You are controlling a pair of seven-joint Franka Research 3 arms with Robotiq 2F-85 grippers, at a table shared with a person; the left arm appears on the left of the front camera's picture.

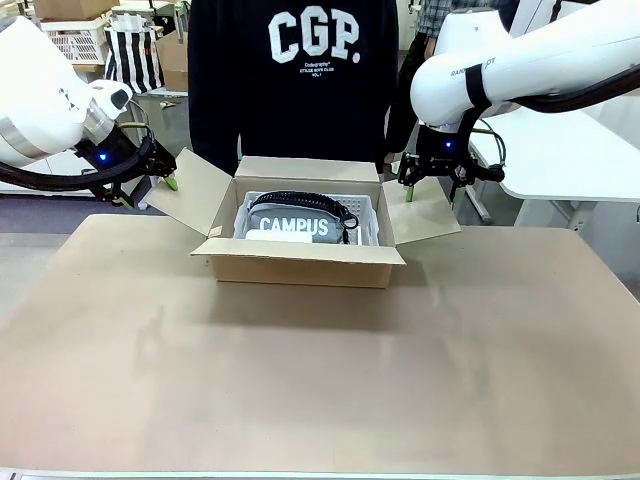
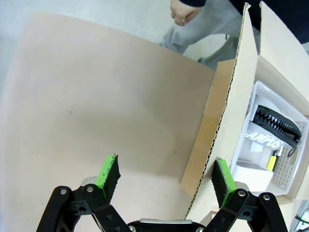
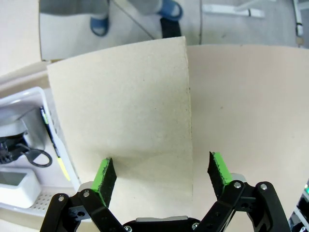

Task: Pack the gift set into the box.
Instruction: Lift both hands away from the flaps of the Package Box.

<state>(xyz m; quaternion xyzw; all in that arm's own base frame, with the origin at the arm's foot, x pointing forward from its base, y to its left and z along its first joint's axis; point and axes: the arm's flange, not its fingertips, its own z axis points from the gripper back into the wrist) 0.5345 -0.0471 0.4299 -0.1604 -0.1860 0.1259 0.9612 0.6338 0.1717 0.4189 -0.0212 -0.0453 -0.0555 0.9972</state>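
Left claw (image 1: 148, 190) is hanging spread at the left side of the box (image 1: 300, 268), its green pads well apart and pinching nothing. In the left wrist view, this claw (image 2: 165, 173) is straddling the corrugated edge of the left flap (image 2: 227, 96). One pad (image 2: 108, 171) is sitting outside the flap, over the table (image 2: 96, 96). The other pad (image 2: 223, 178) is sitting on the inner side, close to the cardboard; whether it is touching cannot be told.

At the opposite side, the right claw (image 1: 432, 188) is likewise standing spread, above the right flap (image 1: 425, 215), and is holding nothing. In the right wrist view, this claw (image 3: 161, 171) is looking down on the flap (image 3: 125, 106). One pad (image 3: 104, 175) is lying over the flap's face, and the other (image 3: 218, 168) is lying past its free edge, over the table (image 3: 241, 96).

Between the two claws, the box is resting on the table (image 1: 300, 390) toward its far edge, with its flaps open. Inside it, the gift set (image 1: 298, 222) is lying flat: the grey item lettered "CAMPUS" is sitting in the pale grey tray (image 1: 366, 212), with a chunky black zipper running along its top. A person (image 1: 290, 90) in a dark sweatshirt is standing directly behind the box.
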